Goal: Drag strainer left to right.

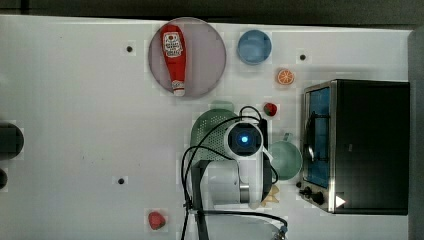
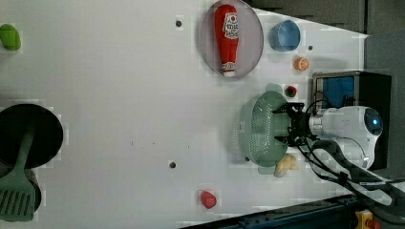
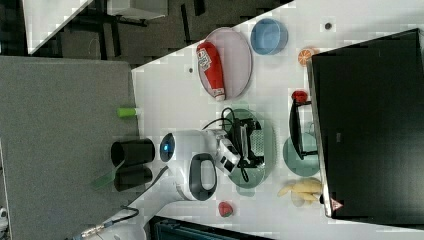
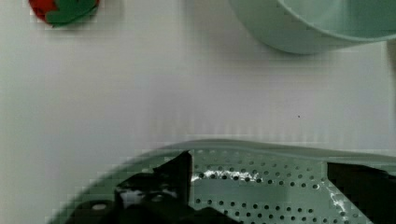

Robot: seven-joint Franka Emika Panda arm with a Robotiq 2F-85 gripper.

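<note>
The strainer [image 2: 260, 133], a pale mint-green oval colander dotted with holes, lies on the white table next to the toaster oven. In the top view my wrist covers the strainer's [image 1: 210, 131] right part. In the left view my gripper [image 2: 279, 125] is open and reaches over the strainer's right rim. In the wrist view the two dark fingers [image 4: 170, 179] stand wide apart low inside the strainer's perforated bowl [image 4: 261, 186], with its rim just beyond them. Nothing is gripped. In the right view my gripper [image 3: 248, 142] sits over the strainer [image 3: 262, 167].
A teal cup [image 1: 286, 161] stands between the strainer and the toaster oven [image 1: 357, 146]. A strawberry [image 1: 270, 109] lies close by. Further off are a plate [image 1: 207, 60] with a ketchup bottle [image 1: 174, 57], a blue bowl [image 1: 254, 46], an orange slice [image 1: 285, 76] and a red toy [image 1: 156, 220].
</note>
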